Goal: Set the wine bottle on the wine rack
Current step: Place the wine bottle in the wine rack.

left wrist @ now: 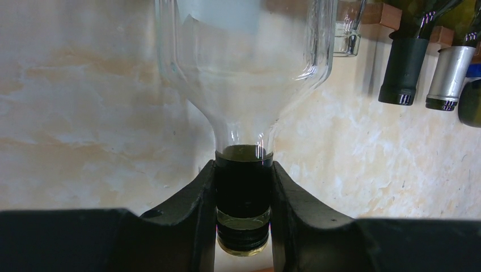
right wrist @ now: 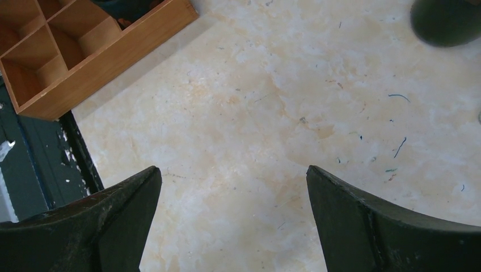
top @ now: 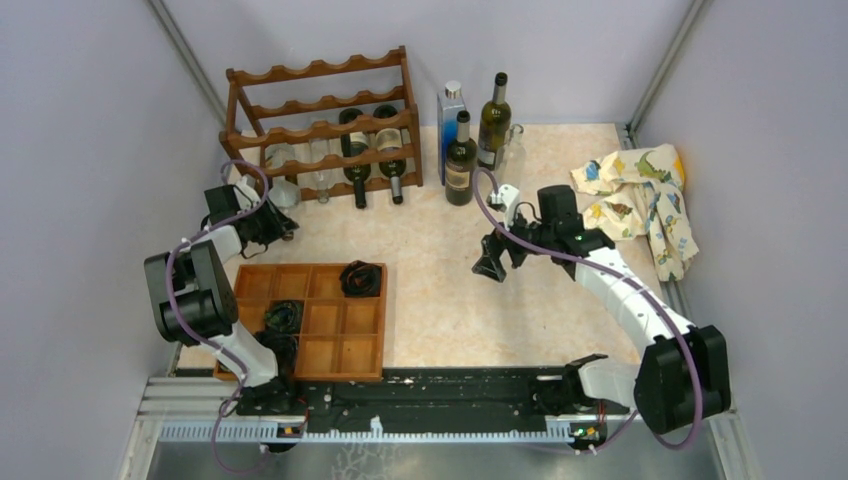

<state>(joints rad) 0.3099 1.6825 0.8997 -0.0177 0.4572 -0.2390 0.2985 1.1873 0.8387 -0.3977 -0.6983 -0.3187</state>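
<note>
the left hand [left wrist: 244, 218] pinches the clear wine bottle [left wrist: 244, 73] by its neck, the body pointing straight ahead of the fingers toward the wine rack [top: 318, 70]. whether its base sits in a cradle yet is hard to tell. hold the neck level, slide forward slowly, and release only once supported. the right hand [right wrist: 232, 181] hangs spread wide above the counter [right wrist: 272, 102].

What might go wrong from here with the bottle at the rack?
1. The left claw grips the clear bottle only at its thin neck, so the smooth glass may pivot or slip.
2. Dark bottle necks jut from the rack just beside it; a sideways swing might knock them.
3. The right claw hangs open, far off, so nothing supports the body.
</note>
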